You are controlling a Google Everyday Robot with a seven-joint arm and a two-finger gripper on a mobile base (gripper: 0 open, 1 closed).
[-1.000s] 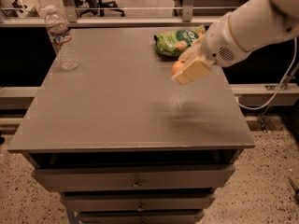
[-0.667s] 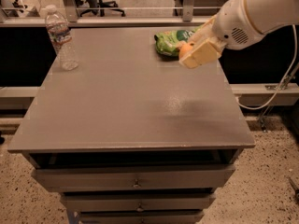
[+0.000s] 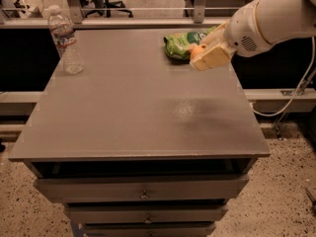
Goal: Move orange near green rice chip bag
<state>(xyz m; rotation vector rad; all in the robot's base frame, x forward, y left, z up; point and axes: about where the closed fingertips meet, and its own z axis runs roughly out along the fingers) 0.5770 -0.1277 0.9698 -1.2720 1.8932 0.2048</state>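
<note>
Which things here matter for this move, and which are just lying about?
Job: orange, gripped by the pincer over the table's far right; bag right beside it.
Lying about: bottle, far left corner.

cream claw [image 3: 201, 58] beside bright green bag [image 3: 178, 43], orange fruit [image 3: 197, 50].

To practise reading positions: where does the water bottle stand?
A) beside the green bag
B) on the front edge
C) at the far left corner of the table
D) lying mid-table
C: the water bottle stands upright at the far left corner of the table in the picture, while the gripper holds the orange by the green bag at the far right.
</note>
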